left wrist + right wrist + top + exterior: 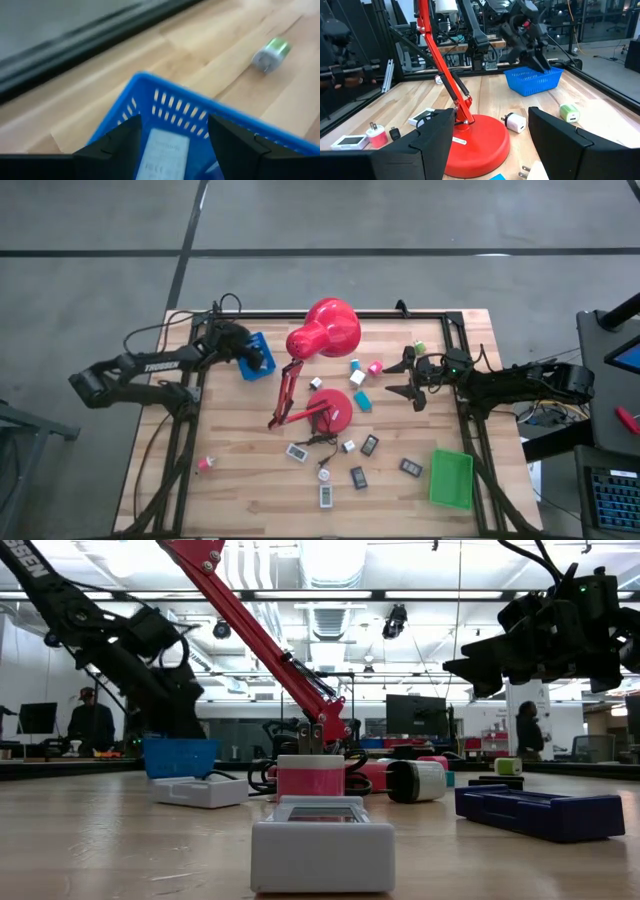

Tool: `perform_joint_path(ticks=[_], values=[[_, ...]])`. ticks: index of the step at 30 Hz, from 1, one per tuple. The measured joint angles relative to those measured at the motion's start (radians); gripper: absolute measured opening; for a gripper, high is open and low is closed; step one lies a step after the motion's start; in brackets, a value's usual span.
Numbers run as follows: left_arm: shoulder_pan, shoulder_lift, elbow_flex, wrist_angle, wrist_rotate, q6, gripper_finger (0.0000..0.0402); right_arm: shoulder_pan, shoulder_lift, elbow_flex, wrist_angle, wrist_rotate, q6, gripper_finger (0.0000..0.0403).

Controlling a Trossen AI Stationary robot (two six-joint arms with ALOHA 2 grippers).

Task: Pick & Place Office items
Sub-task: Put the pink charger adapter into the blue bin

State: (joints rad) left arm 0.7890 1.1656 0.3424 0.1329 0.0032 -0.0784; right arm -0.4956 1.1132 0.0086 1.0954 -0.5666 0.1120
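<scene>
Office items, small pink, teal, white and green blocks plus dark and white flat rectangles, lie scattered over the pale wooden slat table (240,480), most near the round base of the big red desk lamp (325,330). High view: left gripper (252,356) hangs over the blue slotted plastic basket (262,370) at the table's far left; white lettering on the left arm, only partly readable. Right gripper (412,378) hovers at the right side, fingers spread, holding nothing. Green flat tray (451,478) sits at the near right corner. One pink block (205,464) lies alone near the left edge.

Low view: white flat rectangle with a screen (322,840) closest, pink block behind it, dark blue flat piece (540,812) to one side.

Left wrist view: left fingers (117,140) spread over the basket; a white labelled rectangle (163,152) lies inside between them, print unreadable. Green-and-white block (270,54) rests on the table beyond.

Right wrist view: right fingers (435,131) apart, lamp base between them farther off; white plug block (514,122) just beside the base.
</scene>
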Motion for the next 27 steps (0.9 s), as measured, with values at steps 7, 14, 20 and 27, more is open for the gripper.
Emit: perform_joint_path(ticks=[7, 14, 20, 27], values=[[-0.041, -0.161, -0.001, -0.025, 0.001, 0.027, 0.0233, 0.000, 0.000, 0.000, -0.013, 0.002, 0.000, 0.0246], [-0.161, -0.301, -0.001, -0.029, 0.004, 0.104, 0.0233, 0.000, 0.001, 0.000, -0.026, 0.021, 0.000, 0.0246], [-0.262, -0.377, -0.002, -0.022, 0.004, 0.132, 0.0233, 0.000, 0.001, 0.000, -0.050, 0.061, 0.002, 0.0246], [-0.355, -0.387, -0.002, 0.017, 0.004, 0.145, 0.0234, 0.001, 0.001, 0.049, -0.202, 0.094, -0.005, 0.0246]])
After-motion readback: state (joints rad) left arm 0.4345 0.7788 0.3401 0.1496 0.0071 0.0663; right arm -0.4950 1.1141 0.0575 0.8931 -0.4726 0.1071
